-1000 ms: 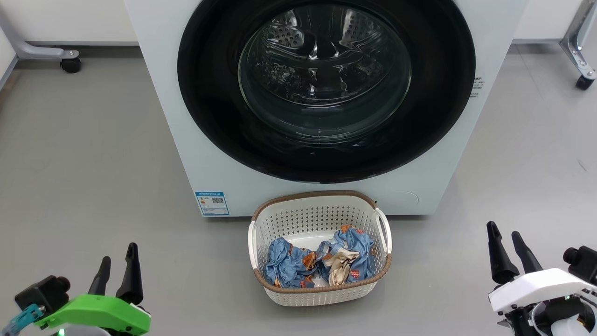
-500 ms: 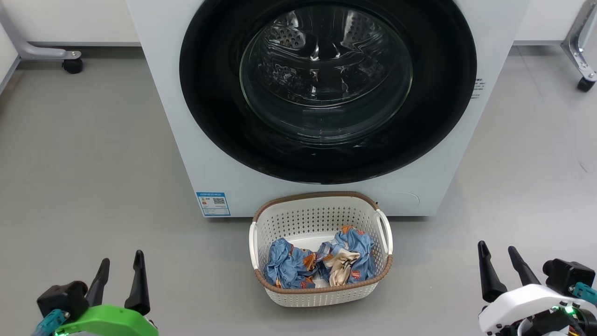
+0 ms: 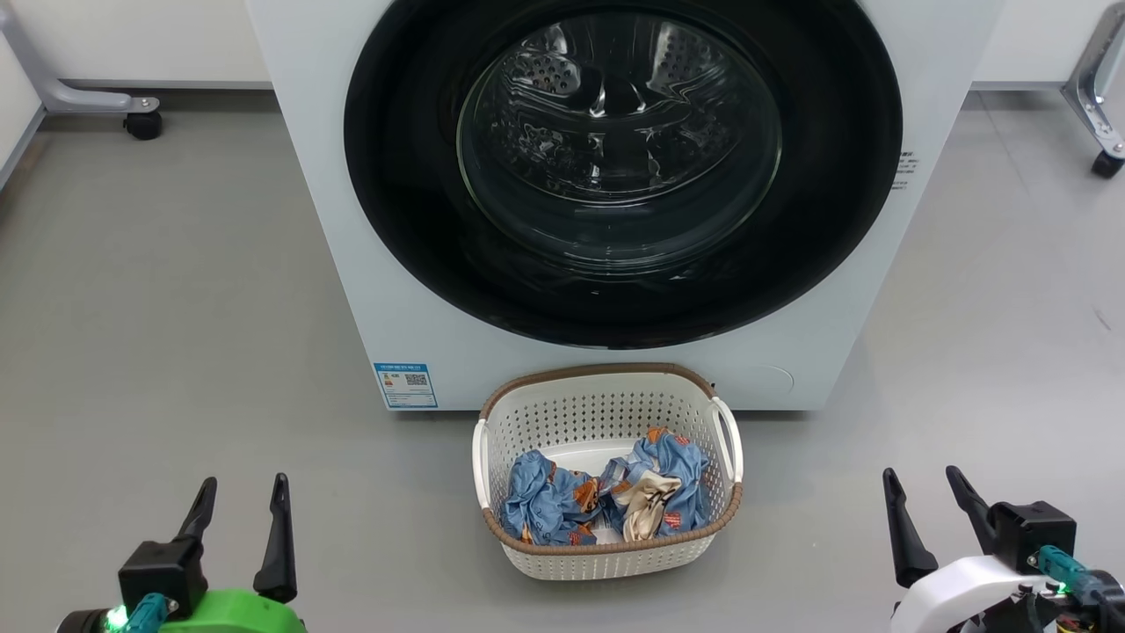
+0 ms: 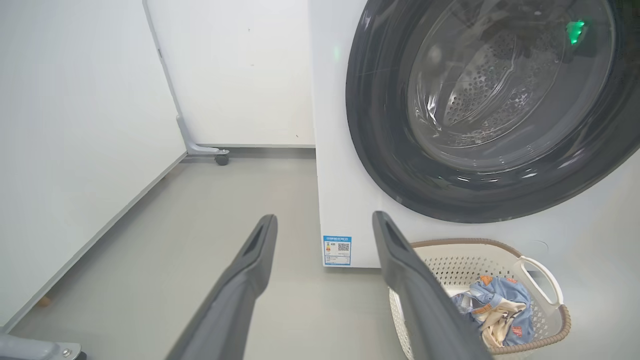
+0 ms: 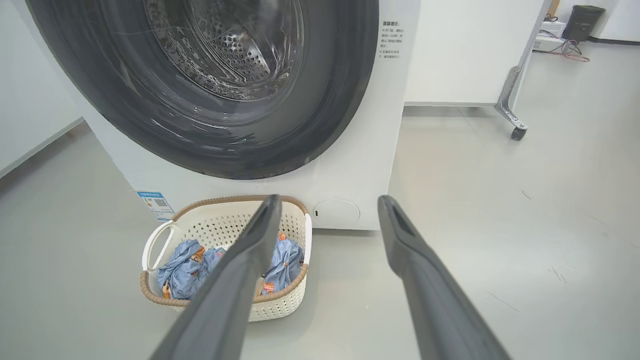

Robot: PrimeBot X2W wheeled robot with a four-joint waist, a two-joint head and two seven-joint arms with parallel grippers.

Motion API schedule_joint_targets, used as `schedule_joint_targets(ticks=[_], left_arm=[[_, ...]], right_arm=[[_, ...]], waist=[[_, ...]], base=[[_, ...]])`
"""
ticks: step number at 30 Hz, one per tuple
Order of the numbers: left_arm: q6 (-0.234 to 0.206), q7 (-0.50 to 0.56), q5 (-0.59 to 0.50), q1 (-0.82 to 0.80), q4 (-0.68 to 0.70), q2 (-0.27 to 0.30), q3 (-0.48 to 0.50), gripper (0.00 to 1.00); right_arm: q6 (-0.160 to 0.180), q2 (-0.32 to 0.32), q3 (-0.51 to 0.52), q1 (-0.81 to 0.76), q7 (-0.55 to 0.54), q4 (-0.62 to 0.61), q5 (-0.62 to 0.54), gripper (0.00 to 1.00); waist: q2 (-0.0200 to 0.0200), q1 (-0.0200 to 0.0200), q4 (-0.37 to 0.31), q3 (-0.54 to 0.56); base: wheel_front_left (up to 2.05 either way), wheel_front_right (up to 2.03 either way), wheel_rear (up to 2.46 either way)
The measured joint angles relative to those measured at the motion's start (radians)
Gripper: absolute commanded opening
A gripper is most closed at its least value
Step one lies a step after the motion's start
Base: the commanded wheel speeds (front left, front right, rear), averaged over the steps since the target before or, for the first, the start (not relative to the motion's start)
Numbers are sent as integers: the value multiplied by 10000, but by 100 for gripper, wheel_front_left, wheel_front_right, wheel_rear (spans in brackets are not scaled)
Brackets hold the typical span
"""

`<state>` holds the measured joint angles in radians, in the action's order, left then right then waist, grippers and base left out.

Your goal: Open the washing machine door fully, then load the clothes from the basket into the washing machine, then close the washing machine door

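Note:
The white washing machine (image 3: 352, 264) stands ahead with its round black door (image 3: 404, 220) shut, and the steel drum shows through the glass window (image 3: 620, 141). On the floor against its front sits the cream basket (image 3: 606, 413) holding the blue bear-print clothes (image 3: 549, 501) with some cream cloth (image 3: 649, 510). My left gripper (image 3: 245, 489) is open low at the left, well clear of the basket. My right gripper (image 3: 925, 483) is open low at the right. The basket (image 4: 450, 265) and the door (image 4: 380, 140) also appear in the left wrist view; the right wrist view shows the basket (image 5: 225, 225) and clothes (image 5: 185, 267).
A blue label (image 3: 404, 385) is stuck low on the washer's front. Wheeled grey frame legs stand at the back left (image 3: 141, 123) and back right (image 3: 1106, 163). A white wall panel (image 4: 75, 125) runs along the left. Grey floor lies open on both sides of the basket.
Both grippers have dropped lower in the head view and turned, their fingers leaning about as much as before. The whole picture has shifted slightly, so the camera moved. The door and basket stay as they were.

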<state>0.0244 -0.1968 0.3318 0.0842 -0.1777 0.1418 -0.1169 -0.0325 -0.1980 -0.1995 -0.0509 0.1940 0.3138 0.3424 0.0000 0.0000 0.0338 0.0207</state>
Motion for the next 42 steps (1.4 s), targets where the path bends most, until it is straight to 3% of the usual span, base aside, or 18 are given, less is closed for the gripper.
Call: schedule_joint_targets(ticks=[17,42], left_arm=[[-2,-527,-2395,206,314,0,54,100],[207,-541,-2178,227,267,-278,646,100]], right_arm=[[462,-188,222,2,554,-495,-2334,100],[508,-209,485,-35,558,-591,-2489,100]], waist=[[0,0,76,91],[0,0,55,15]], base=[[0,0,0],[0,0,0]])
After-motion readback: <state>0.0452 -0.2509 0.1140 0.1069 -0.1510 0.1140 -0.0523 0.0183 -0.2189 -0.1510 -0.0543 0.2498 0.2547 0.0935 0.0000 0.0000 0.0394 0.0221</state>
